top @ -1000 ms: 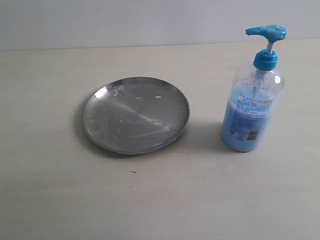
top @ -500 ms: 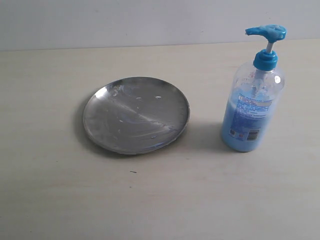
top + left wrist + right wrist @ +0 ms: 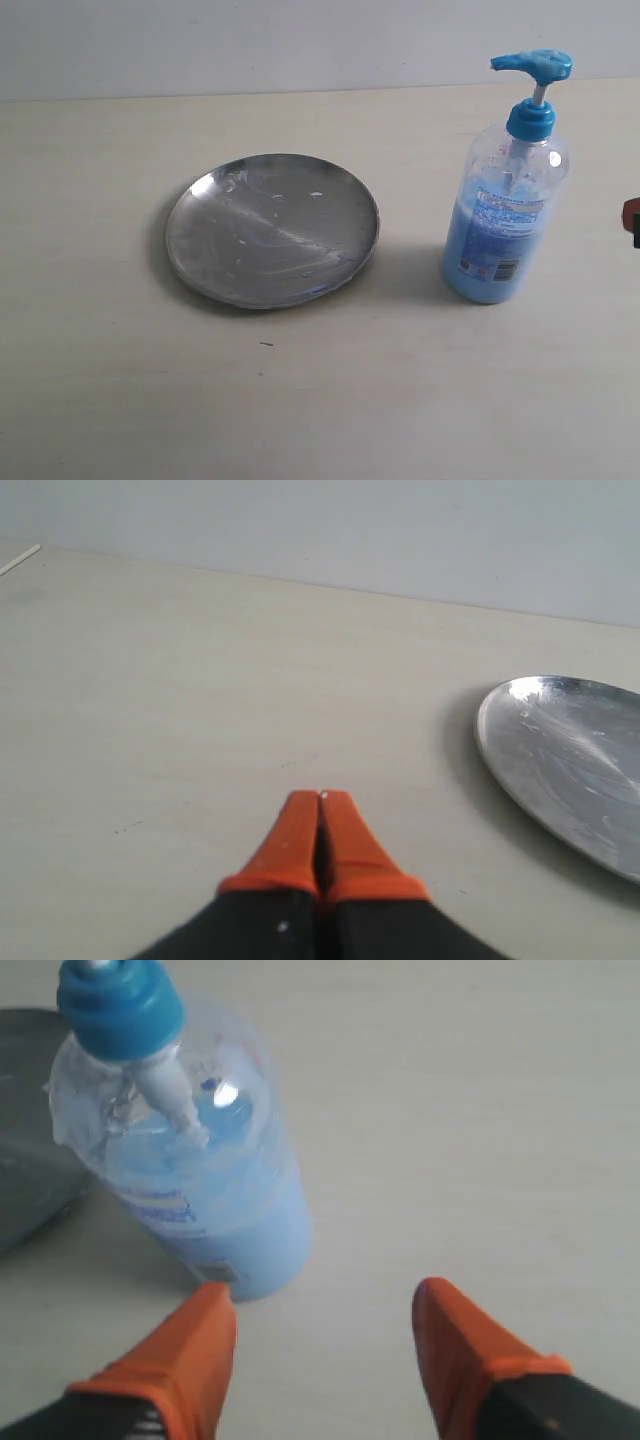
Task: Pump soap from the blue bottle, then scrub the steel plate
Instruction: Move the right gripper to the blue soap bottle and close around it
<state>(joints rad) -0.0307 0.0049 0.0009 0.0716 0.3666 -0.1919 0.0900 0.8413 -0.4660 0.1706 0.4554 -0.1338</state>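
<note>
Just now the right end effector point(image 3: 632, 222) has edged into sight at the right border of the scene, a sliver of orange that was not there a moment ago. Its jaws stand apart with nothing between them. Seen from its own wrist, the blue bottle point(image 3: 190, 1160) sits just ahead, nearer one finger than centred in the gap. The left end effector point(image 3: 320, 798) is pinched fully together and empty, over the worktop point(image 3: 320, 400) with the rim of the steel plate point(image 3: 565, 760) off to one side.

Nothing else has stirred. The bottle stands upright on the right, near the plate but apart from it. Its pump head point(image 3: 535, 65) is raised with the spout pointing left, and the soap point(image 3: 484, 292) fills the lower part. The plate lies flat left of centre, smudged, with no blue blob on it that I can see.

To my eye this is the opening approach to the bottle, and pumping has not begun. The spout does not reach over the plate, so one of them may need bringing closer.
</note>
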